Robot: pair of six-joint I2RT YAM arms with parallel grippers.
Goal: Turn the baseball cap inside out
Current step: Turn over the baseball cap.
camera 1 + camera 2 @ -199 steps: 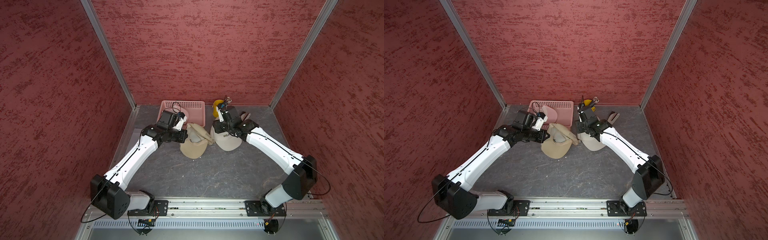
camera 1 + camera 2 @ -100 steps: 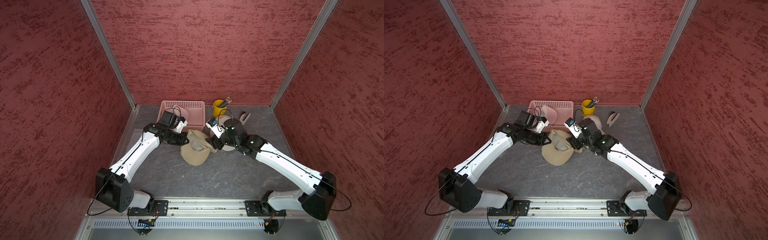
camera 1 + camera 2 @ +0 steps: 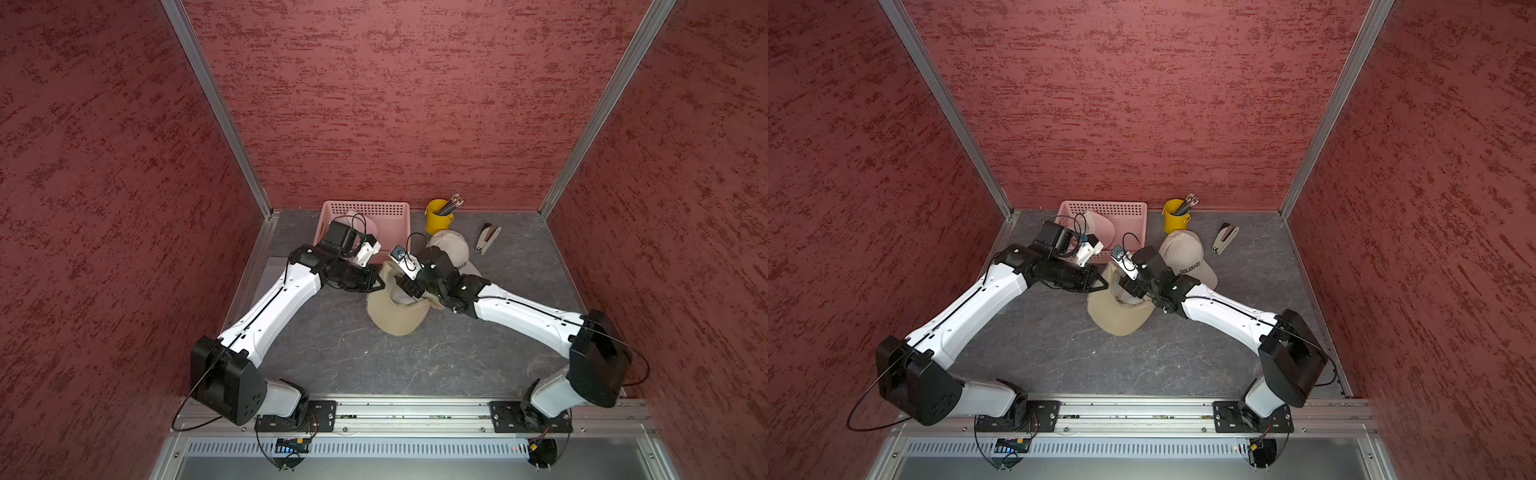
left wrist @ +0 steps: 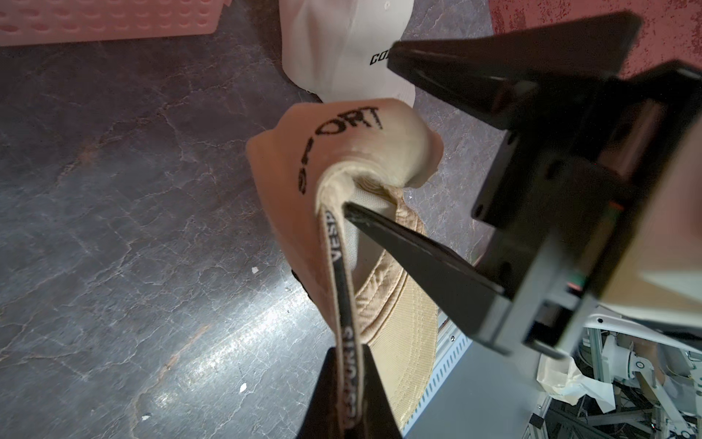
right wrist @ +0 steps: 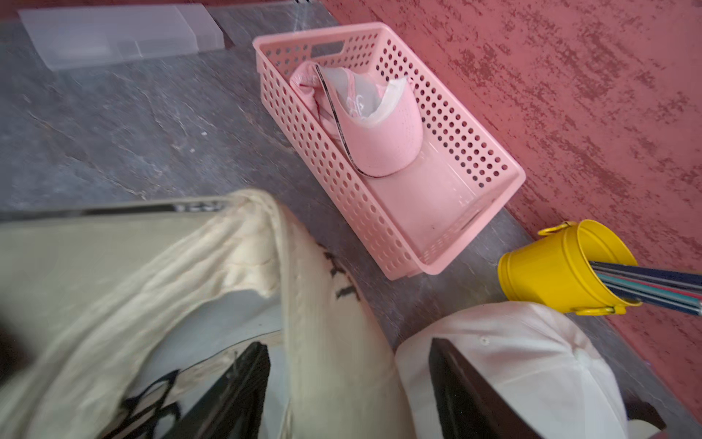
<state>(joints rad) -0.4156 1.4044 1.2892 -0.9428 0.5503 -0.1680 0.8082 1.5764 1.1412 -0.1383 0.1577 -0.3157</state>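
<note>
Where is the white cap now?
In both top views the white cap lies right of centre, just in front of the yellow pencil cup, left of the stapler.

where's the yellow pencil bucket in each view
a top view: yellow bucket at the back wall, between pink basket and stapler.
a top view: yellow bucket, same spot.
left wrist: not in it.
right wrist: bucket by the red wall, just past the basket's end.
shared landmark: the pink basket, in all four.
</note>
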